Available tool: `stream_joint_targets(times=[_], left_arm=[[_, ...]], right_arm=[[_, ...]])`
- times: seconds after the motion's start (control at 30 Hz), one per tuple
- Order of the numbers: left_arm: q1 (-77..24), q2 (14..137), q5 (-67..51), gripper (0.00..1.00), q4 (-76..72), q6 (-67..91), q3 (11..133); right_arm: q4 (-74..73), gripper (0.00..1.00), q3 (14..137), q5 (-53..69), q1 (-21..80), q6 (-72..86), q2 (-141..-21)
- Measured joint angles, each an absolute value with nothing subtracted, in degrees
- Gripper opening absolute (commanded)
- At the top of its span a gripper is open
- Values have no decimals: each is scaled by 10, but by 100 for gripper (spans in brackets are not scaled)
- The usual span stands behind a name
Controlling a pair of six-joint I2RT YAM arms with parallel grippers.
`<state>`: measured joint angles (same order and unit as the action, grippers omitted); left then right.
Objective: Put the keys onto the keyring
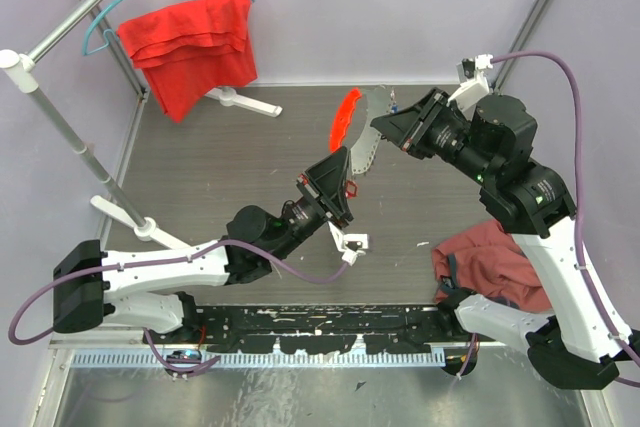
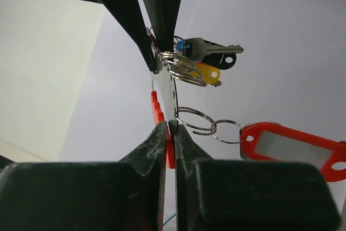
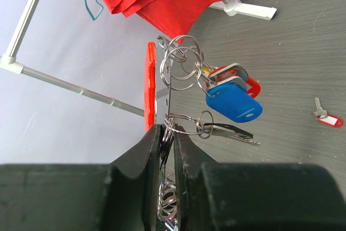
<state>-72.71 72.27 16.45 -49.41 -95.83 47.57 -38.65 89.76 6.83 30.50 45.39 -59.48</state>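
Pinching thin metal strip [image 2: 168, 93] with left tool [image 2: 168, 125], fingers pressed onto it. Same with right tool [image 3: 167, 128] partway along it. Holding it up off the bench [image 3: 303, 41]. Seeing keys [image 2: 208, 52] hung on keyrings [image 2: 184, 68] strung along it. Also spotting one loose red-tagged key [image 3: 319, 112] flat on bench, well apart.

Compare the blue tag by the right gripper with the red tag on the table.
Colour: the blue tag is blue, the red tag red. Pose: the blue tag hangs off rings on the metal strip pinched in the right gripper; the red tag lies on the table. Company: the blue tag sits among other keys; the red tag has one silver key. Both are plastic key tags.
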Motion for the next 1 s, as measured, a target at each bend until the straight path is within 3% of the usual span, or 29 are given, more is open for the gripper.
stream_joint_targets(times=[0.13, 0.33, 0.43, 0.67, 0.8, 1.0], left_arm=[[-727, 723, 164, 0, -495, -961, 476], [-729, 723, 165, 0, -503, -963, 476], [-730, 724, 171, 0, -499, -964, 476], [-737, 713, 201, 0, -450, -927, 476], [-742, 664, 218, 0, -325, -820, 486], [-740, 597, 198, 0, -106, -627, 560]], right_arm=[[-386, 11, 897, 67, 305, 454, -595], [-383, 56, 892, 67, 303, 456, -594], [-380, 68, 881, 64, 303, 452, -589], [-378, 76, 850, 34, 303, 418, -543], [-378, 83, 839, 4, 303, 352, -500], [-352, 82, 823, -12, 303, 199, -449]])
